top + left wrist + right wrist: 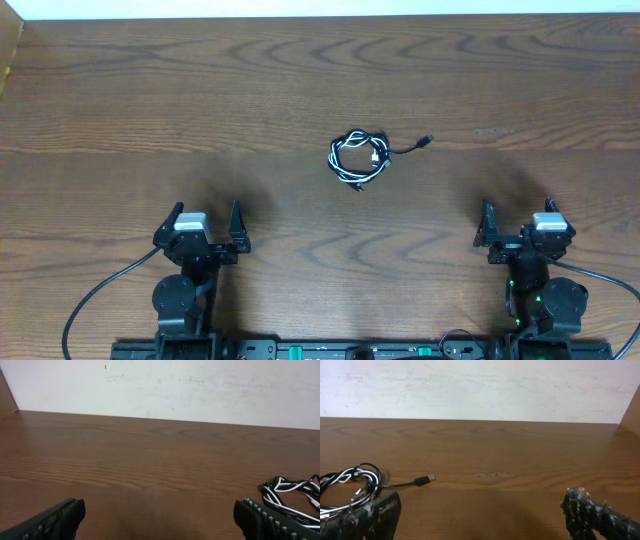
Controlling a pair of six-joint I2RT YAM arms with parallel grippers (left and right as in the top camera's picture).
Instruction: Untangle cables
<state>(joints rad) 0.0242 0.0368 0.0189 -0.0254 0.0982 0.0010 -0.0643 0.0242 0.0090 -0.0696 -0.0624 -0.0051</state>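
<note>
A black cable and a white cable lie coiled together in one small tangle near the middle of the wooden table. The black cable's plug end sticks out to the right. The tangle shows at the right edge of the left wrist view and at the left of the right wrist view, with the plug beside it. My left gripper is open and empty at the front left. My right gripper is open and empty at the front right. Both are well short of the tangle.
The wooden table ends at a pale wall along the back. Thick black wires run from the grippers toward the front edge.
</note>
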